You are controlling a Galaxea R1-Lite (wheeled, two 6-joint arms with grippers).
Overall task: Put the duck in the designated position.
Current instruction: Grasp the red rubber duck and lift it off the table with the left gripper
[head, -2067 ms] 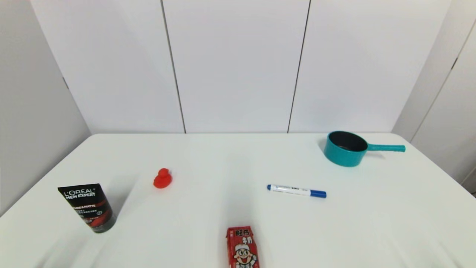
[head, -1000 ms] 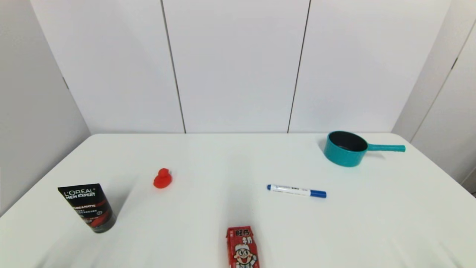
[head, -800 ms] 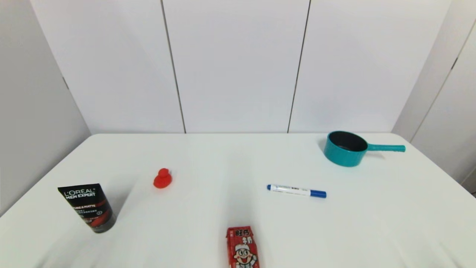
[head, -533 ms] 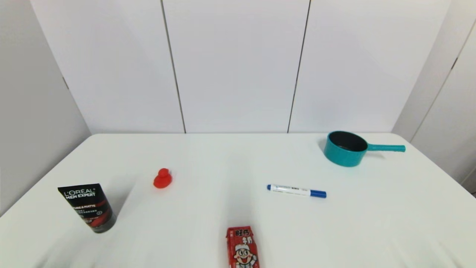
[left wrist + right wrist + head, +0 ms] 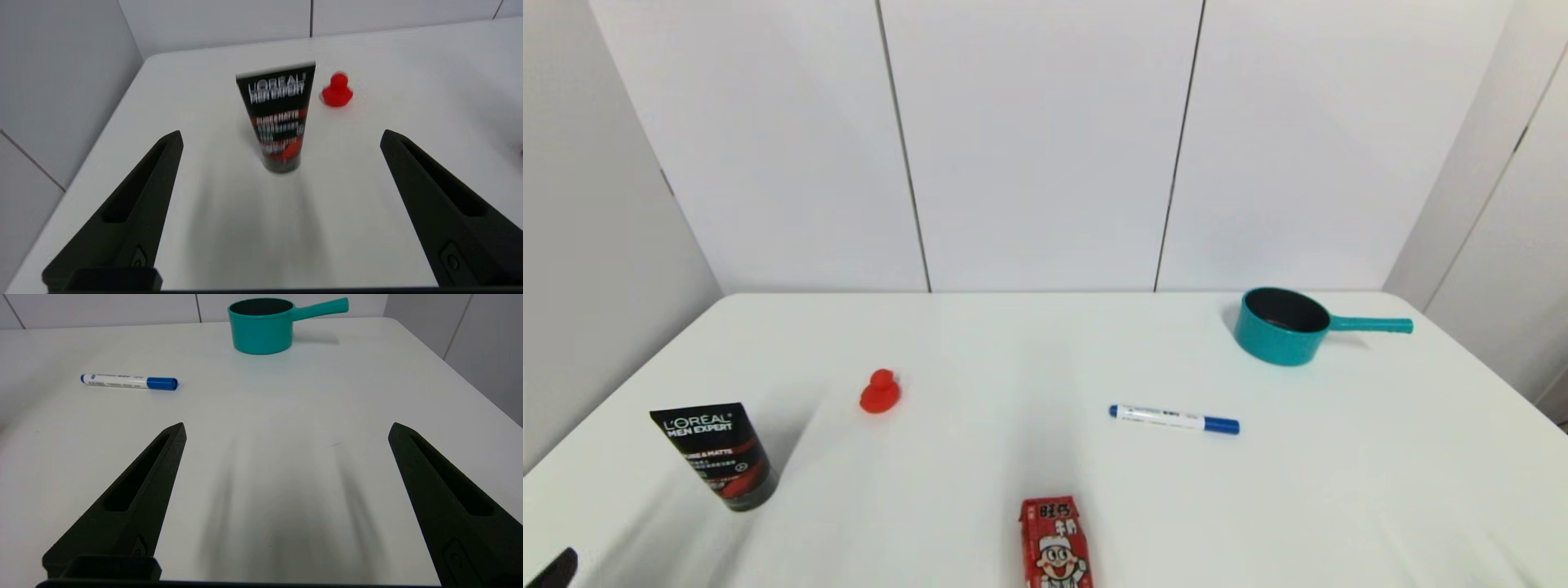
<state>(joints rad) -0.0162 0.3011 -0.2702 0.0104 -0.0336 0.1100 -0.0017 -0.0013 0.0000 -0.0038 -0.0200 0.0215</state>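
The duck (image 5: 880,392) is seen left of centre in the head view, resting on the white table (image 5: 1029,367), free of any grip. In the left wrist view the duck (image 5: 337,90) is placed in the upper middle of the frame, just beside the top of a black tube (image 5: 279,118) that stands on its cap.

The left gripper (image 5: 280,139) is rising well above the table with its 2 fingers spread wide, nothing between them; only a dark sliver of that arm is shown at the lower left corner of the head view. The right gripper (image 5: 286,430) is likewise parted and empty.

A teal pot (image 5: 1282,325) is found at the upper right of the table, a blue marker (image 5: 1174,419) right of centre, and a red milk carton (image 5: 1055,543) at the bottom edge.
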